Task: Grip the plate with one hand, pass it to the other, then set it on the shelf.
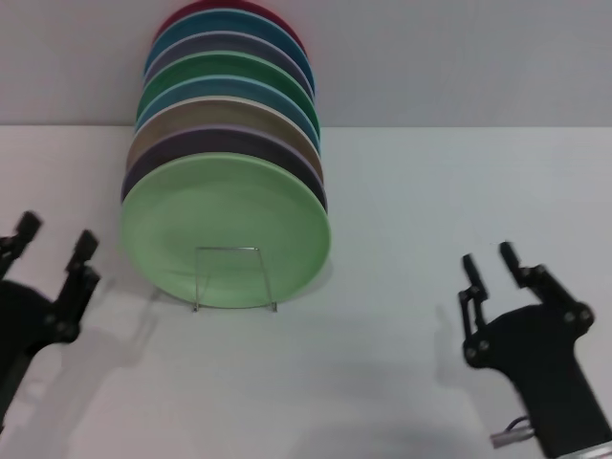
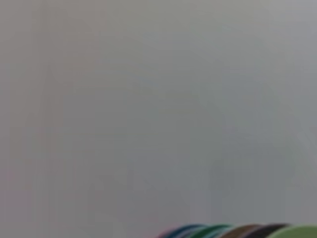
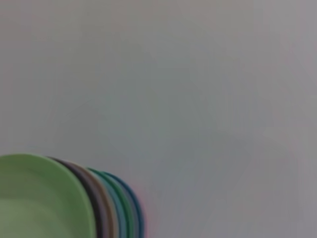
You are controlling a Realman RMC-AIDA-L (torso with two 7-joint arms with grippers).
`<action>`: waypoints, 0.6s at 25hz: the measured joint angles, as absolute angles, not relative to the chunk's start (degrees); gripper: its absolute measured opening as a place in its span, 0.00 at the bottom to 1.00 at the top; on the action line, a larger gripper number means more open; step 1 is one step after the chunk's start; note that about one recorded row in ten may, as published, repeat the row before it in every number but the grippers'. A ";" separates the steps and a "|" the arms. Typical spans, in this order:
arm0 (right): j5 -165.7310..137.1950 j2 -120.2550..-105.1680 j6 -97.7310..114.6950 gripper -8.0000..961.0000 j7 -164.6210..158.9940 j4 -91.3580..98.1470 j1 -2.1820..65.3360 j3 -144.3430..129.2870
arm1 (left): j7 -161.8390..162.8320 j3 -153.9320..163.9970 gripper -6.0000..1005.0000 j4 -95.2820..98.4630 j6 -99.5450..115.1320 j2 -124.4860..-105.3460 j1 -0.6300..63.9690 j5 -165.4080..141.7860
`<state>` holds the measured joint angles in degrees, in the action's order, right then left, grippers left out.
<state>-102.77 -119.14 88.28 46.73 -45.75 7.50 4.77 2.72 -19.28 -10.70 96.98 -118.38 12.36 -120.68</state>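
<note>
Currently the plate (image 1: 226, 229) is standing on edge, frontmost in the shelf (image 1: 234, 278), near the desk's (image 1: 402, 382) far edge. Likely light, stiff, slick: pinch its upper rim. Left tool (image 1: 55, 237) and right tool (image 1: 488, 259) are in motion, apart, empty.

The plate (image 1: 226, 228) is light pastel green, plain. Behind it the other plates (image 1: 229, 91) are dark purple, tan, teal, dark green, lilac, blue and red. The shelf (image 1: 232, 278) is thin silver wire. Both grippers, left gripper (image 1: 55, 245) and right gripper (image 1: 490, 259), are black, on a white table (image 1: 402, 210).
</note>
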 joint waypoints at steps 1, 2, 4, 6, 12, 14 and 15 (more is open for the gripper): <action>-102.75 -119.13 88.58 0.31 46.24 -45.36 7.44 5.67 | 2.72 -19.28 0.55 -10.70 96.98 -118.38 12.36 -120.68; -102.75 -119.13 89.10 0.31 45.12 -44.76 7.30 6.62 | 2.95 -19.44 0.57 -10.80 97.81 -118.38 11.78 -120.60; -102.72 -119.08 90.65 0.31 41.66 -43.28 7.10 8.24 | 3.72 -19.87 0.61 -10.96 98.62 -118.39 11.28 -120.41; -102.72 -119.05 91.42 0.31 39.75 -42.41 7.06 8.85 | 7.32 -21.39 0.65 -10.77 98.50 -118.45 11.07 -120.18; -102.68 -118.98 92.85 0.32 19.86 -31.83 8.86 15.50 | 17.21 -26.64 0.76 -10.51 93.68 -118.48 12.04 -120.12; -102.67 -118.95 92.75 0.32 4.85 -23.55 11.32 16.58 | 18.71 -27.00 0.79 -10.74 92.18 -118.55 12.11 -120.13; -102.67 -118.95 92.75 0.32 4.85 -23.55 11.32 16.58 | 18.71 -27.00 0.81 -10.74 92.18 -118.55 12.11 -120.13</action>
<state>-102.67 -118.95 92.75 4.85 -23.55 11.32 16.58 18.71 -27.00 -10.74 92.18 -118.55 12.11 -120.13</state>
